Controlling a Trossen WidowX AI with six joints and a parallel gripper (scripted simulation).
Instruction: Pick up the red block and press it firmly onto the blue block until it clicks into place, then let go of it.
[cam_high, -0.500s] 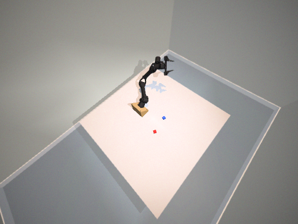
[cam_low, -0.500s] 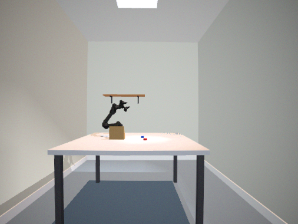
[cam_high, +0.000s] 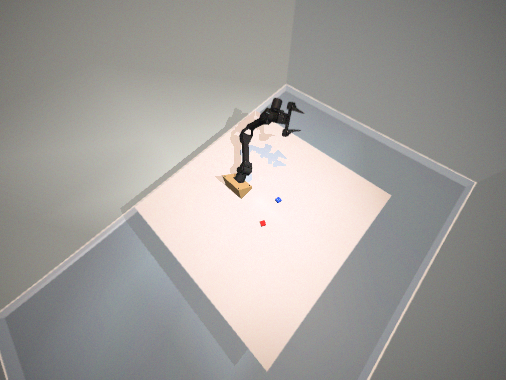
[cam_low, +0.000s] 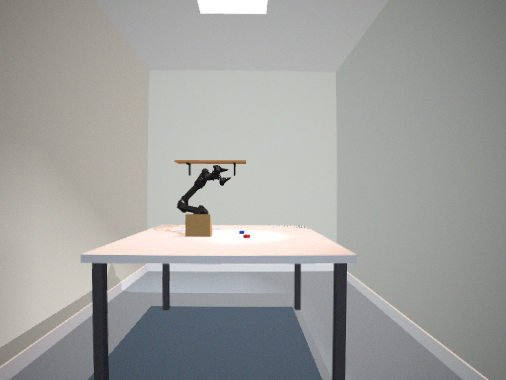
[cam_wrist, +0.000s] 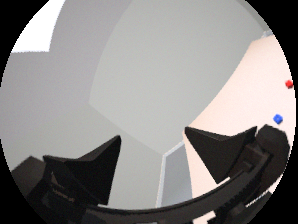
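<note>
Showing end effector spread wide, holding nothing, red block at wrist view's edge

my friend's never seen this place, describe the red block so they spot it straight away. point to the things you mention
Find the pale table (cam_high: 320, 240) (cam_low: 215, 247) (cam_wrist: 260, 80), then the wooden box (cam_high: 237, 186) (cam_low: 198, 225) under the black arm. Near that box sit two tiny blocks, apart from each other. The red block (cam_high: 263, 223) (cam_low: 246, 236) (cam_wrist: 289, 84) is the one nearer the viewer in the exterior view; its neighbour is blue.

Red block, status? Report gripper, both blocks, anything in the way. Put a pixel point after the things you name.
Gripper (cam_high: 302, 122) (cam_low: 229, 174) (cam_wrist: 153, 132) open, empty, raised high. Red block (cam_high: 263, 223) (cam_low: 246, 236) (cam_wrist: 289, 84) on table (cam_high: 320, 260) (cam_low: 218, 259) (cam_wrist: 240, 100), apart from blue block (cam_high: 278, 200) (cam_low: 242, 232) (cam_wrist: 278, 119). Nothing seen between the blocks.
</note>
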